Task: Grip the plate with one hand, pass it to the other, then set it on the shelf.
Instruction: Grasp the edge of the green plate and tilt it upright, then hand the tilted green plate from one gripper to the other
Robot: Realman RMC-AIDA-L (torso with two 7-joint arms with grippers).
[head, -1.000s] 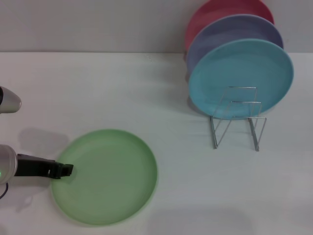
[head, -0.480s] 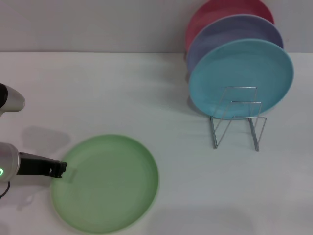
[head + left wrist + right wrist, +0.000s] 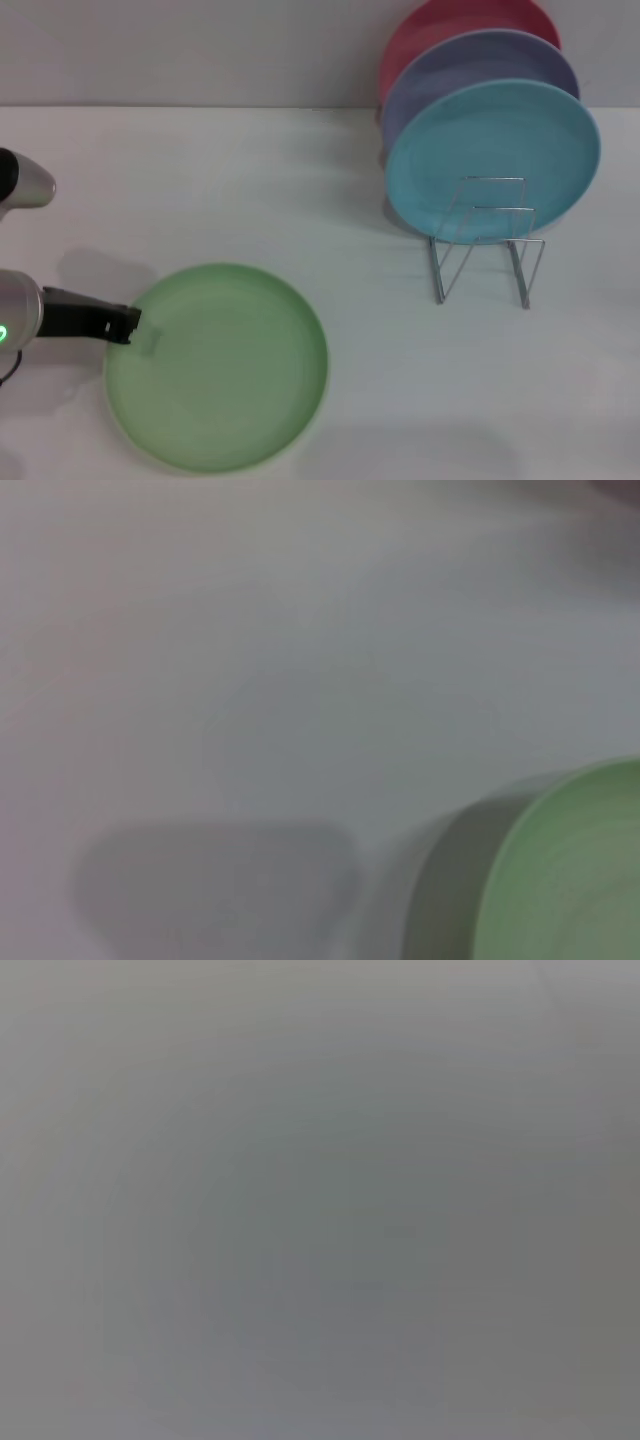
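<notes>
Left gripper (image 3: 128, 322) clamps the light green plate's (image 3: 220, 365) rim.
Head view: plate extends rightward from the claw, face up, tilted off the table (image 3: 200, 180); wire rack (image 3: 485, 240) far right. Left wrist view: plate edge (image 3: 570, 870) above its shadow.

White table (image 3: 250, 180): green plate (image 3: 220, 370), wire rack (image 3: 485, 240).
</notes>
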